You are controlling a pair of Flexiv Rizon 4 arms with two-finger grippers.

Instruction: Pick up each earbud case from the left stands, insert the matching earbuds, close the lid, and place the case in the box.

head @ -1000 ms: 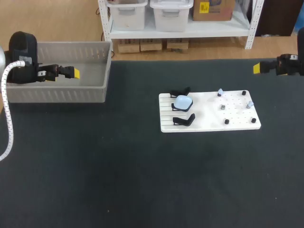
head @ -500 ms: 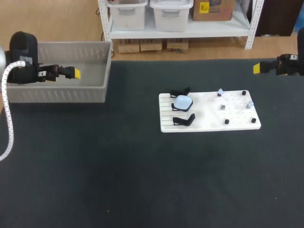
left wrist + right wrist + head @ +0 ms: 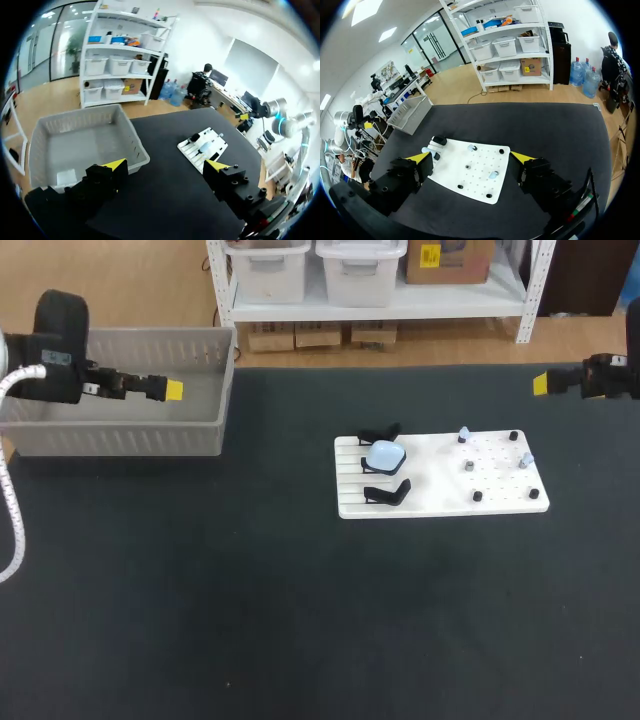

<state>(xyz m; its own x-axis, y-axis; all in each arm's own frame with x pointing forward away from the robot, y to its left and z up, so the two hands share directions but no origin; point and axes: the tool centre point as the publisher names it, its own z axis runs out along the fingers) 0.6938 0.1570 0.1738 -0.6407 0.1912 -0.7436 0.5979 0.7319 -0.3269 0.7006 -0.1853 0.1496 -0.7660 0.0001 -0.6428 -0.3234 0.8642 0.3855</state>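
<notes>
From the left: the left gripper (image 3: 168, 390) hangs over the grey box (image 3: 120, 436), well apart from the white board (image 3: 445, 508) at mid-table. The first hazard, as I judge it, is the long reach across, since dropping low too early could clip the box's wall. On the board, the pale blue earbud case (image 3: 384, 453) sits on the middle of the three left stands, with an empty black stand (image 3: 378, 433) behind it and another (image 3: 388, 492) in front. A pinch landing off-centre on its rounded shell could squirt it free or knock it into those neighbours, and a hard pull could drag the whole board. Further right, small pale earbuds (image 3: 464, 433) stand among black pegs (image 3: 477, 496). They look easy to tip or drop, and I cannot tell whether they match this case. At the far right, the right gripper (image 3: 545, 383) hovers beyond the board's end, also well clear. As for the hands, the left gripper's fingers stand wide apart, holding and touching nothing, and the right gripper's fingers are likewise spread and empty.
</notes>
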